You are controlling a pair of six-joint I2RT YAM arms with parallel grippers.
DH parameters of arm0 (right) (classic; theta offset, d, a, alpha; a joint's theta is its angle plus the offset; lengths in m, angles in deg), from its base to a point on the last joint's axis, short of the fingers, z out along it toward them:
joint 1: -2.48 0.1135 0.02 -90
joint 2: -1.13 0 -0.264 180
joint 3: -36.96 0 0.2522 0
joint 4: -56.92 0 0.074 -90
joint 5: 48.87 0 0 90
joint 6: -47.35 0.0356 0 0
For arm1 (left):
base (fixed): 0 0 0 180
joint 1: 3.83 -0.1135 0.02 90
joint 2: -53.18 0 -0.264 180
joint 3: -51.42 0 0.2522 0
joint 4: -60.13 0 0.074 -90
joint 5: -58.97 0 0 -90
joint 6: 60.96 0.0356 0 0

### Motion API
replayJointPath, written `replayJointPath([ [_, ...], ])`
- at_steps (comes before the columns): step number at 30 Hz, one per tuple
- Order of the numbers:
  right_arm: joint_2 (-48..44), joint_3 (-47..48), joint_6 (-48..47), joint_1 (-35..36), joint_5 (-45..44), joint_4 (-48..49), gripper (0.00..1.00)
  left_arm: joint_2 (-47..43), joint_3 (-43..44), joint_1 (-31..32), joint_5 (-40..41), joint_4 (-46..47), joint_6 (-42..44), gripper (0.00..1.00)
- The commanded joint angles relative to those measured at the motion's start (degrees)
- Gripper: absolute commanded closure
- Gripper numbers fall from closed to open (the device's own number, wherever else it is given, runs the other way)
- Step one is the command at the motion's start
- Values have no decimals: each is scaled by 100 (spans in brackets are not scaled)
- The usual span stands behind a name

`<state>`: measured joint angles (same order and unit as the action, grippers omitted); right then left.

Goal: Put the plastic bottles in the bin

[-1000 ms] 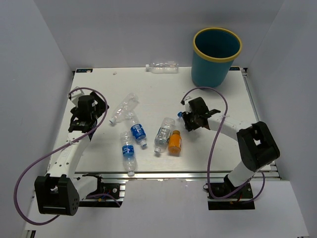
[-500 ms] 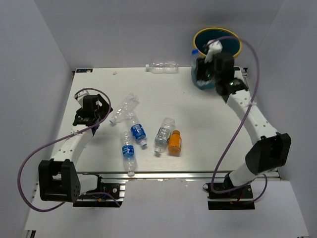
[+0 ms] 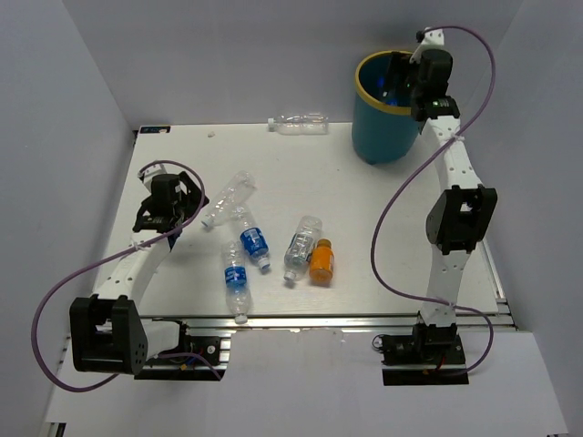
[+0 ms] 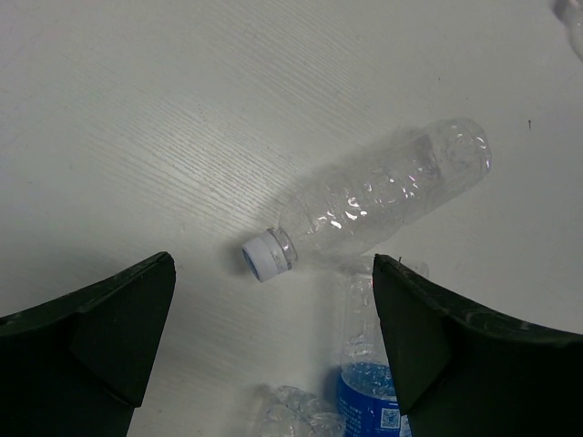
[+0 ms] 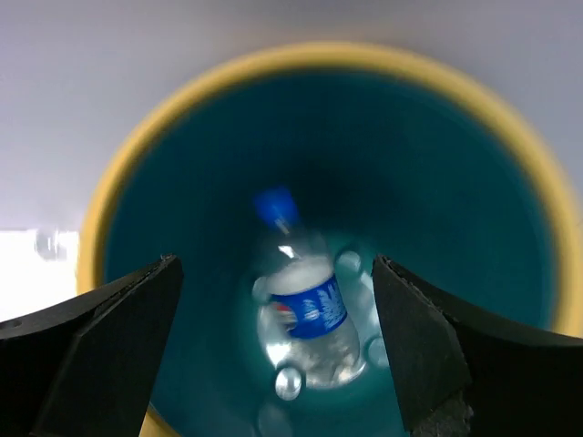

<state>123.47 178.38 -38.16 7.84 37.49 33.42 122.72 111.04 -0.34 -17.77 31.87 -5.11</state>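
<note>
The teal bin (image 3: 393, 127) with a yellow rim stands at the back right. My right gripper (image 3: 404, 78) hangs open over its mouth. In the right wrist view a blue-labelled bottle (image 5: 305, 309) lies blurred deep inside the bin (image 5: 437, 164), free of the gripper (image 5: 273, 350). My left gripper (image 3: 187, 206) is open and empty at the table's left, beside a crushed clear bottle (image 3: 228, 198) (image 4: 373, 205). Two blue-labelled bottles (image 3: 250, 238) (image 3: 236, 278), a clear one (image 3: 301, 246) and an orange one (image 3: 321, 259) lie mid-table. Another clear bottle (image 3: 299, 123) lies at the back edge.
White walls close in the table (image 3: 383, 237) on the left, back and right. The bin stands in the back right corner, against the walls. The right arm (image 3: 451, 209) stretches up along the table's right side.
My right arm swung from mid-table up to the bin, carrying a bottle, then opened. The bottle now lies loose inside the bin. The left arm shifted only slightly.
</note>
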Motion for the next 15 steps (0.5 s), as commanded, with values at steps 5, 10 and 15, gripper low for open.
replayJointPath([
  [5, -1123, 67, -405, 201, 600, -273, 10, -195, 125, -15, -244, 70, 58, 2],
  [10, -2563, -1549, -783, 675, 689, -62, 11, -248, 89, -15, -139, -52, -30, 2],
  [15, -3671, -3163, -195, 1246, 688, -706, 11, -327, -16, -15, -252, 88, -118, 2],
])
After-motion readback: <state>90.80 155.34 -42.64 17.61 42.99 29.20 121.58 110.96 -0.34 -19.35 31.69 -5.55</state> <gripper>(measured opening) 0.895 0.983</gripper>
